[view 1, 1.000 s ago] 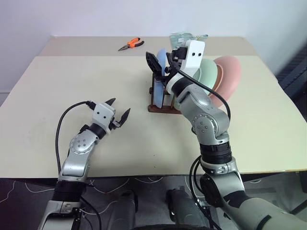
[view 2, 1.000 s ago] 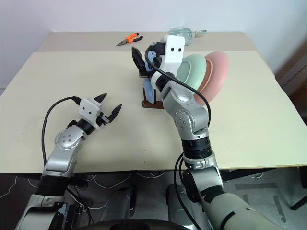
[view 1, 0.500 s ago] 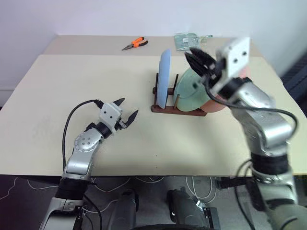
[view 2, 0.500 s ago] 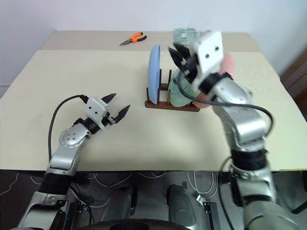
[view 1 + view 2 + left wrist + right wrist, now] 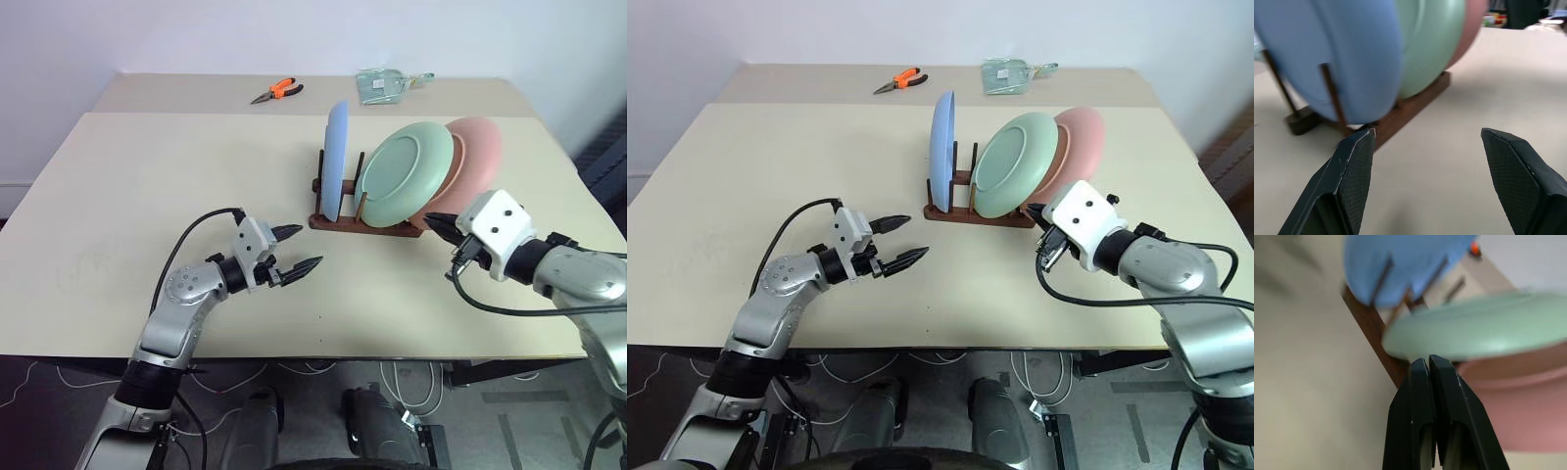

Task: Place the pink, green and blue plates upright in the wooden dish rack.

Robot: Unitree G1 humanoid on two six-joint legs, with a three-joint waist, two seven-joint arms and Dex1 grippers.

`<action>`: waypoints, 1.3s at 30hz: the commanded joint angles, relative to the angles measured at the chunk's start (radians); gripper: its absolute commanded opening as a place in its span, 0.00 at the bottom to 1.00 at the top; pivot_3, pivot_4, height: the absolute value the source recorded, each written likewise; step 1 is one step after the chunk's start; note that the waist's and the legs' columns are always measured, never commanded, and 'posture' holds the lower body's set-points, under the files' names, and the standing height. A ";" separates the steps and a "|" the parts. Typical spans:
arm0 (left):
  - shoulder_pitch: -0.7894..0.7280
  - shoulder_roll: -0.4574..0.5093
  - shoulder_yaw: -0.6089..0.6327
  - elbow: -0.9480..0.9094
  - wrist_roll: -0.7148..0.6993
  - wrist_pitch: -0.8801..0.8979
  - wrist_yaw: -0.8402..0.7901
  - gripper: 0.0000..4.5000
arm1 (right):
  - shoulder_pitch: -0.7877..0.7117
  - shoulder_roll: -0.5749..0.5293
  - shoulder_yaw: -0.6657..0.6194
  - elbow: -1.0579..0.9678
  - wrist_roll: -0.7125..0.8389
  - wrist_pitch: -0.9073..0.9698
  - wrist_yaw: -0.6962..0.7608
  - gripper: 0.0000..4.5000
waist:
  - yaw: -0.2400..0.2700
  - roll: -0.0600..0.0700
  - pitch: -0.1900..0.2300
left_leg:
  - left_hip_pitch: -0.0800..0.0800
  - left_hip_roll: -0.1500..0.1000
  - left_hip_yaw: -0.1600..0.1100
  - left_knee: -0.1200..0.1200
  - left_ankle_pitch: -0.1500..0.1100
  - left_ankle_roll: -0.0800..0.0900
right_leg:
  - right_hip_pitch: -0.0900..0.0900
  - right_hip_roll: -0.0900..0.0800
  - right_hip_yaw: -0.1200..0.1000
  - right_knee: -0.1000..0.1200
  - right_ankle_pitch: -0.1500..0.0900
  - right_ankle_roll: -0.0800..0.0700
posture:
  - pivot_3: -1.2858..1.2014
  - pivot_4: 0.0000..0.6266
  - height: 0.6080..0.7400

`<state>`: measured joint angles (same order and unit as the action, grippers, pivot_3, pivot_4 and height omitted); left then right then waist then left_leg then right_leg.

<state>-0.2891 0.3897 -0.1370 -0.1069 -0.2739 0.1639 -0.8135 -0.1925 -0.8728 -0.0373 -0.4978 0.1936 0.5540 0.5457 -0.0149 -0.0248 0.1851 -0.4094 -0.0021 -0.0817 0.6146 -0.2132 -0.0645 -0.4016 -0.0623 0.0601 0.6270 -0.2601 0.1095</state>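
The wooden dish rack [image 5: 355, 223] stands mid-table, right of centre. The blue plate [image 5: 336, 162] stands upright at its left end. The green plate [image 5: 404, 174] leans rightward against the pink plate [image 5: 480, 152] at the right end. My right gripper [image 5: 432, 222] is shut and empty, low over the table just right of the rack, its tips close below the green plate's rim [image 5: 1484, 328]. My left gripper [image 5: 308, 247] hangs open and empty over the table left of the rack, pointing toward it [image 5: 1410, 105].
Orange-handled pliers [image 5: 272, 91] and a clear plastic dustpan [image 5: 384, 84] lie on the far strip of the table. Bare tabletop [image 5: 147, 176] spreads left of the rack and along the near edge.
My right gripper pulled away from the rack, swung down to the right and shut. My left gripper moved right toward the rack, staying open. The plates kept their places.
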 commanded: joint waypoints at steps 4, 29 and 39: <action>0.003 -0.001 0.005 -0.035 0.011 -0.018 0.018 0.79 | -0.124 0.080 0.087 0.077 -0.119 -0.093 -0.037 0.01 | -0.003 0.000 0.000 | 0.000 0.000 0.000 -0.001 0.000 0.000 | 0.000 0.000 0.000 0.000 0.000 0.000 | 0.52 0.24 1.00; 0.011 0.003 -0.003 -0.037 0.026 -0.009 0.041 0.79 | -0.249 -0.088 -0.210 0.319 -0.308 -0.241 -0.073 0.01 | 0.004 0.000 0.000 | 0.000 -0.001 0.000 0.000 0.000 0.000 | 0.001 -0.001 0.000 0.000 0.000 0.001 | 0.52 0.24 1.00; -0.003 0.002 -0.004 -0.023 0.042 -0.014 0.053 0.79 | -0.200 -0.016 -0.088 0.359 -0.310 -0.378 -0.020 0.01 | -0.012 0.003 0.001 | 0.002 -0.001 0.001 0.000 0.000 0.000 | 0.001 0.000 0.002 0.002 0.000 0.001 | 0.52 0.24 1.00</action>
<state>-0.2821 0.3900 -0.1445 -0.1155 -0.2336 0.1660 -0.7613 -0.3594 -0.8856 -0.1049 -0.1210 -0.1297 0.2007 0.5256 -0.0272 -0.0216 0.1857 -0.4070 -0.0027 -0.0809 0.6147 -0.2131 -0.0644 -0.4001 -0.0619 0.0621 0.6292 -0.2599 0.1108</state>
